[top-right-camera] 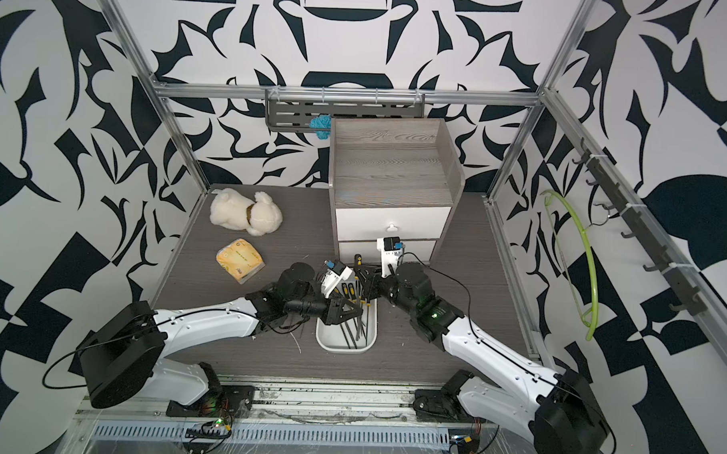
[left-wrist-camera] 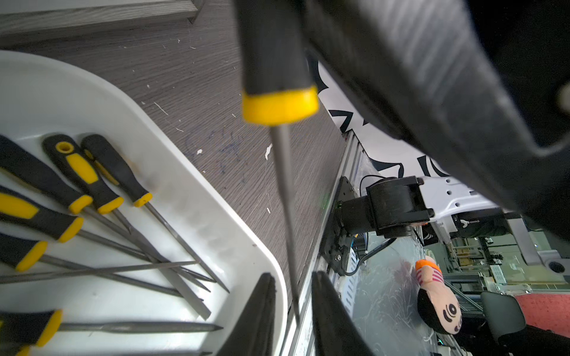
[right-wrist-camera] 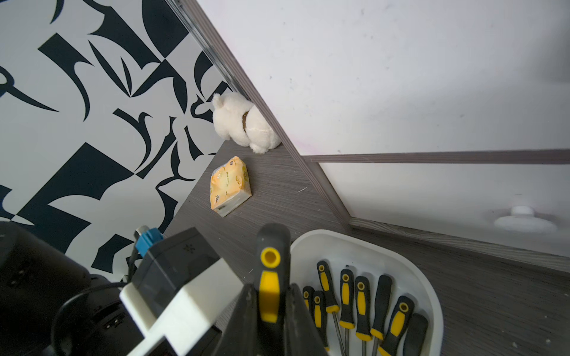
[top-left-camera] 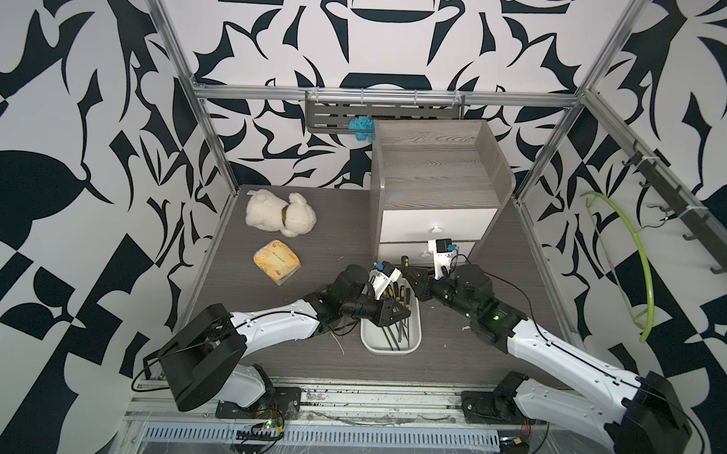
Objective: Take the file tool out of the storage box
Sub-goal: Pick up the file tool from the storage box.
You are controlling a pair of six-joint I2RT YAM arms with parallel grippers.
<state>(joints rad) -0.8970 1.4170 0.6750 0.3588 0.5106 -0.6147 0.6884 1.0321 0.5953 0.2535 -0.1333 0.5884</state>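
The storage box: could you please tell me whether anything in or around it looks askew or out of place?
Yes. One file is out of the storage box, gripped at its handle by the right gripper, its shaft between the spread fingers of the left gripper. The other files lie crisscrossed.

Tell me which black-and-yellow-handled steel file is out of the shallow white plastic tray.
The file clamped by its handle in the right gripper; the other files lie inside the tray.

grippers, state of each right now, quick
left gripper: open, fingers either side of the file shaft, gaps showing
right gripper: shut on the file handle
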